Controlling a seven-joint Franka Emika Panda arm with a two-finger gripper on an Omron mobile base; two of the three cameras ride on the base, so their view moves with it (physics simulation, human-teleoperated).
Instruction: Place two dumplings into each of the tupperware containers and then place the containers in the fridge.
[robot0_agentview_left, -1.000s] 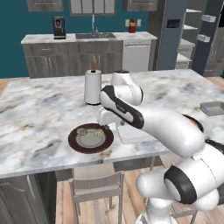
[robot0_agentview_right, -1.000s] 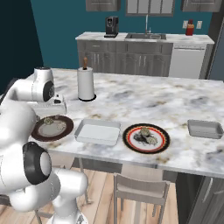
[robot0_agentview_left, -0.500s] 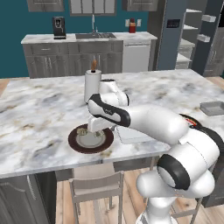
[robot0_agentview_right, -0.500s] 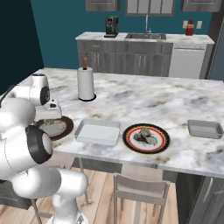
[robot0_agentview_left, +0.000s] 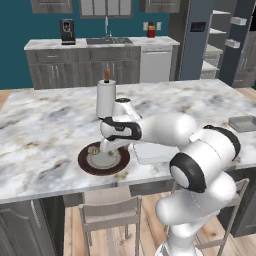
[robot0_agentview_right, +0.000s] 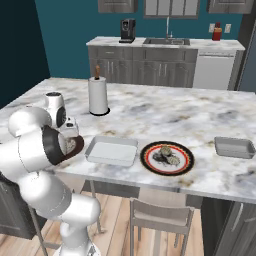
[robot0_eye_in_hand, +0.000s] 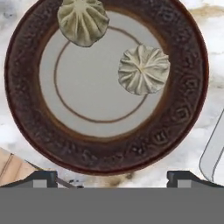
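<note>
Two dumplings lie on a brown-rimmed plate (robot0_eye_in_hand: 26, 105): an olive one (robot0_eye_in_hand: 83, 20) at its upper edge and a paler one (robot0_eye_in_hand: 143, 69) right of centre. My gripper (robot0_eye_in_hand: 114, 179) hovers open over the near rim of this plate, with nothing between its fingertips (robot0_eye_in_hand: 43, 177). From the left base view, the hand (robot0_agentview_left: 111, 142) hangs over the plate (robot0_agentview_left: 90, 165). One tupperware container (robot0_agentview_right: 111, 150) stands just right of it, and its corner (robot0_eye_in_hand: 214, 153) shows in the hand view. A second container (robot0_agentview_right: 233, 147) lies far right. The fridge (robot0_agentview_left: 197, 45) stands at the back right.
A red-rimmed plate (robot0_agentview_right: 182, 165) holding more dumplings (robot0_agentview_right: 166, 156) sits between the two containers. A paper towel roll (robot0_agentview_left: 105, 98) stands upright behind the brown plate. Stools are tucked under the island's front edge. A back counter with a sink and coffee maker lies beyond.
The arm has moved down, bringing the hand from above the far edge of the brown-rimmed plate to low over it. The plates and containers have not moved.
</note>
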